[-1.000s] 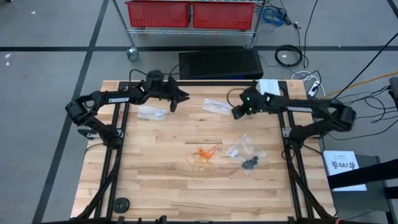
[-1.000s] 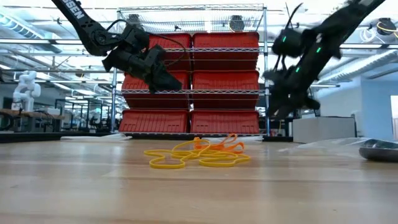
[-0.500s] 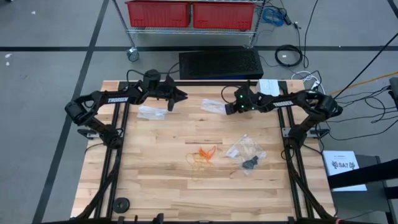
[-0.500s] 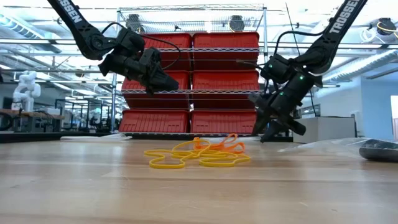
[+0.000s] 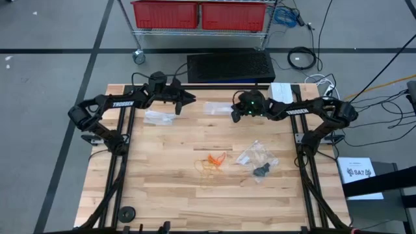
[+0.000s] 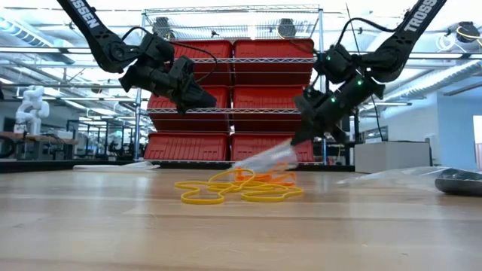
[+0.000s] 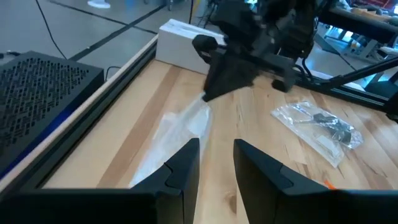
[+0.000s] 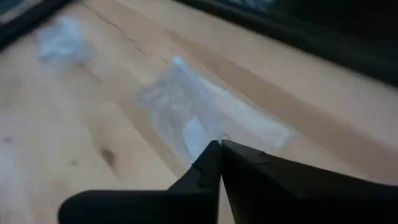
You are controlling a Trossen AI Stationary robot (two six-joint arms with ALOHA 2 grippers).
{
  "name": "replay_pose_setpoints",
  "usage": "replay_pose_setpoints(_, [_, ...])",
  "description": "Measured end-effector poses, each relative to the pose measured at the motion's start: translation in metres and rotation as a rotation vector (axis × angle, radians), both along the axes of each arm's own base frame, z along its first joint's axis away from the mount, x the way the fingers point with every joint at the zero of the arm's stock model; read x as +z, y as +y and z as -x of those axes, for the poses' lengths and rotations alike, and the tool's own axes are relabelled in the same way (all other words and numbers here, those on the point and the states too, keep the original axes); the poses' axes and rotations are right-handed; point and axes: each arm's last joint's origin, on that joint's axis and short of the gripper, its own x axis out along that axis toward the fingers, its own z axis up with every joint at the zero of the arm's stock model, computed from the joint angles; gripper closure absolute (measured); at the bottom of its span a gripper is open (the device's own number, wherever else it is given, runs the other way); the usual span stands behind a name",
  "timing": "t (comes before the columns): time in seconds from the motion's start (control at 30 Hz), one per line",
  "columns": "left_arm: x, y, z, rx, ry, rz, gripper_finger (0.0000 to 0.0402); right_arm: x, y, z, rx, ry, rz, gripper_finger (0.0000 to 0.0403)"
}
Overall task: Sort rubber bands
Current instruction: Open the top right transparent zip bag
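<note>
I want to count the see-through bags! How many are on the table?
3. One empty bag near the left gripper, one pinched by the right gripper, one holding black bands at the right.

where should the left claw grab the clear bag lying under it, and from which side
Take the empty clear bag by an edge or corner, coming straight down from above: it lies limp on the table, so there is no side wall to pinch. The left claw, fingers apart, hovers just past it. The right claw grips another bag by its corner.
</note>
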Motion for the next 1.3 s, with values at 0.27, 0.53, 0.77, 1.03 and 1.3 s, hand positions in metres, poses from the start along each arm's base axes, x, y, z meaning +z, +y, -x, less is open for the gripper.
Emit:
replay_pose_setpoints(0.27, [-0.006,0.002,0.009,0.033,-0.063,-0.036,0.0384,0.036,0.020,-0.005,0.130,-0.099,0.183,0.0403])
replay_pose_setpoints(0.53, [-0.013,-0.011,0.022,0.055,-0.228,-0.043,0.0387,0.088,0.042,0.012,0.187,-0.243,0.318,0.0403])
replay_pose_setpoints(0.77, [-0.004,-0.027,0.004,-0.036,-0.278,-0.078,0.0355,0.105,0.056,0.018,0.233,-0.301,0.372,0.0403])
replay_pose_setpoints(1.03, [0.005,-0.032,-0.005,-0.072,-0.300,-0.091,0.0265,0.115,0.063,0.016,0.264,-0.322,0.393,0.0403])
replay_pose_setpoints(1.3, [0.007,-0.031,-0.006,-0.070,-0.302,-0.095,0.0269,0.125,0.069,0.011,0.300,-0.318,0.406,0.0403])
